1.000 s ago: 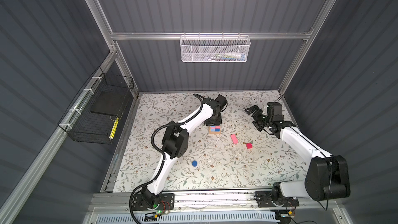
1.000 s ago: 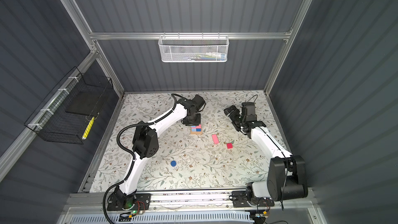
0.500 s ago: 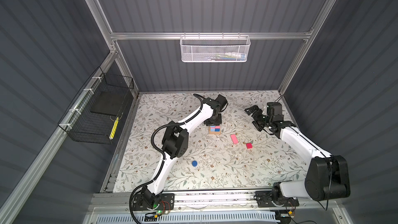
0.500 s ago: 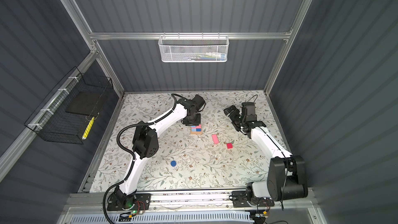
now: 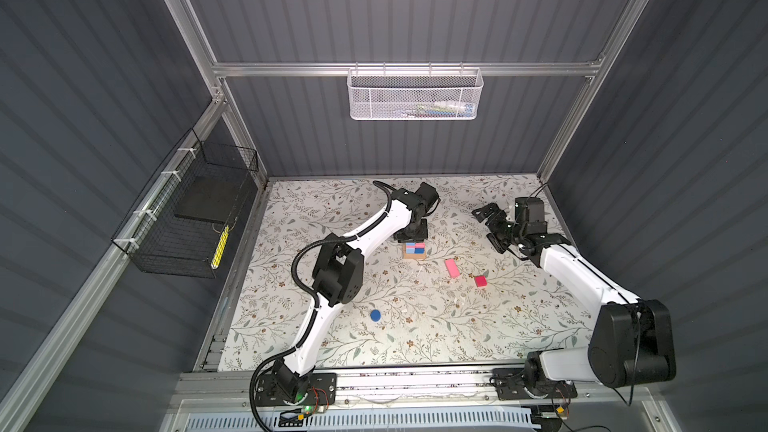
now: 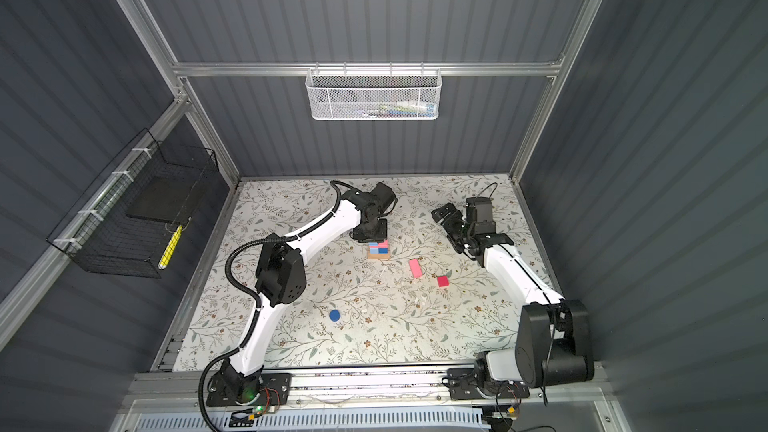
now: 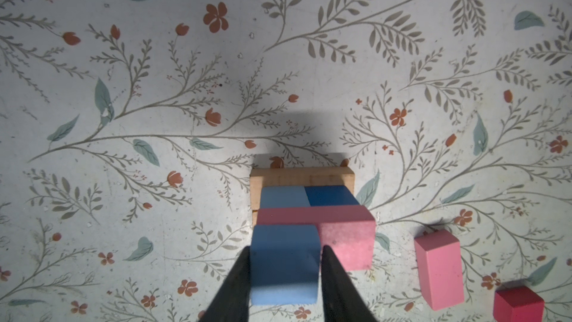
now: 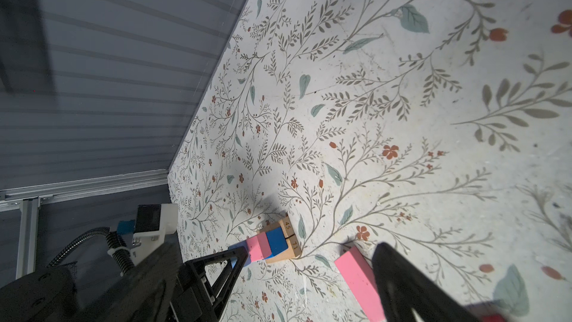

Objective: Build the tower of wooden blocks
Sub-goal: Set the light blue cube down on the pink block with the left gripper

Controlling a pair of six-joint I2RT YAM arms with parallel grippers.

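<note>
The tower (image 5: 414, 250) (image 6: 379, 249) has a tan base (image 7: 301, 176) carrying a light blue cube (image 7: 283, 198), a dark blue cube (image 7: 331, 196) and a pink oblong (image 7: 346, 236). My left gripper (image 7: 285, 252) (image 5: 412, 239) is shut on another light blue cube (image 7: 284, 267), held right against the pink oblong. What lies under that cube is hidden. A loose pink oblong (image 5: 452, 268) (image 8: 356, 277), a red cube (image 5: 481, 281) and a dark blue disc (image 5: 375, 315) lie on the table. My right gripper (image 5: 492, 226) (image 8: 312, 250) hovers open and empty, right of the tower.
The floral table (image 5: 415, 334) is walled at the back and sides. A white mesh basket (image 5: 414, 95) hangs on the back wall and a black wire basket (image 5: 187, 218) on the left wall. The left arm's elbow (image 5: 336, 272) stands over the table's left middle.
</note>
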